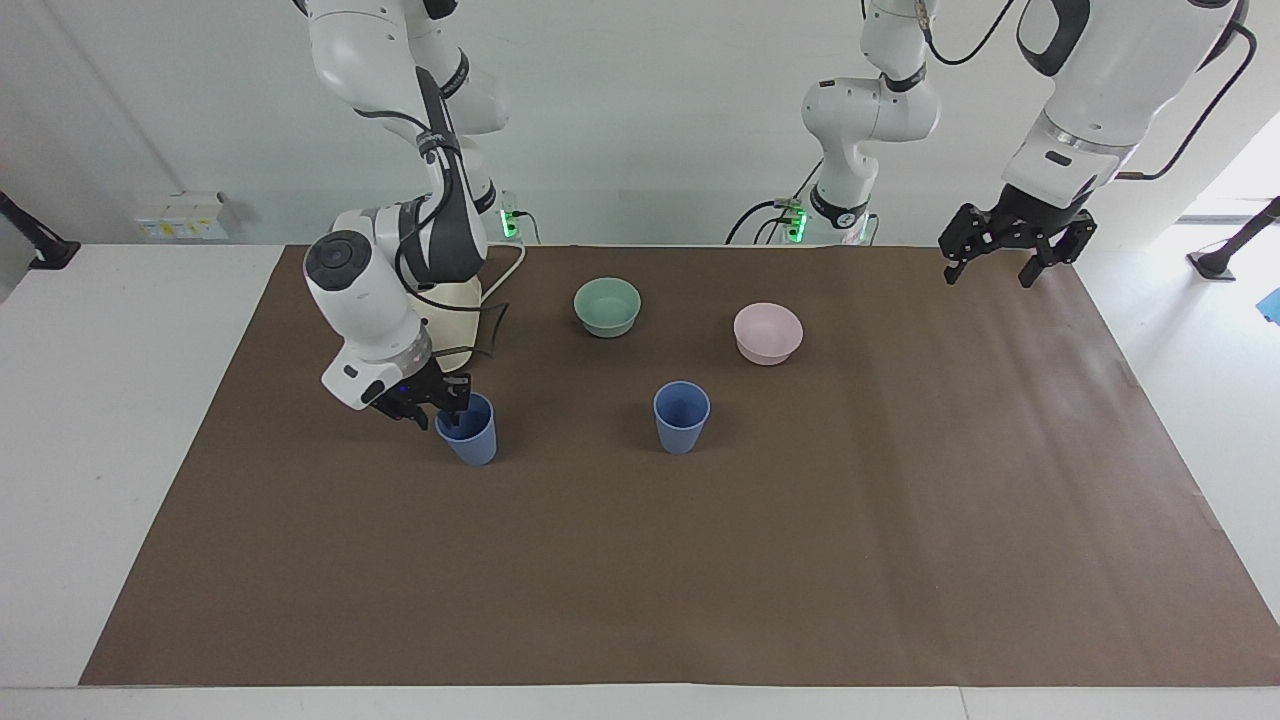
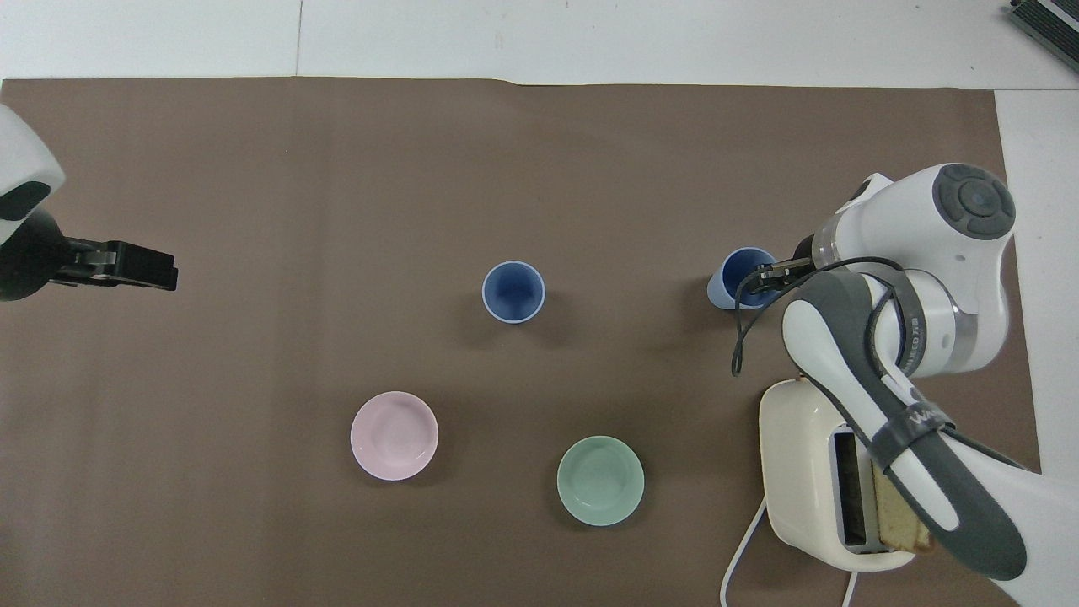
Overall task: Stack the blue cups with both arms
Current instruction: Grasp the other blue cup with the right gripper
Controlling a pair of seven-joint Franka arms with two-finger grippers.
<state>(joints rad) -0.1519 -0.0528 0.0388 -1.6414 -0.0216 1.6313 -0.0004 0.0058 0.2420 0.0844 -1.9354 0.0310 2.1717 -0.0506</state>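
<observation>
Two blue cups stand upright on the brown mat. One cup (image 1: 681,418) is mid-table, also in the overhead view (image 2: 513,292). The other cup (image 1: 472,442) stands toward the right arm's end, also in the overhead view (image 2: 732,285). My right gripper (image 1: 438,412) is down at this cup's rim, half open and closing, with one finger inside the cup and one outside; it also shows in the overhead view (image 2: 769,273). My left gripper (image 1: 990,268) is open and empty, raised over the mat's edge at the left arm's end, and shows in the overhead view (image 2: 167,276).
A green bowl (image 1: 607,306) and a pink bowl (image 1: 767,332) sit nearer to the robots than the cups. A cream toaster (image 2: 801,472) holding a bread slice (image 2: 906,527) stands by the right arm's base, partly covered by that arm.
</observation>
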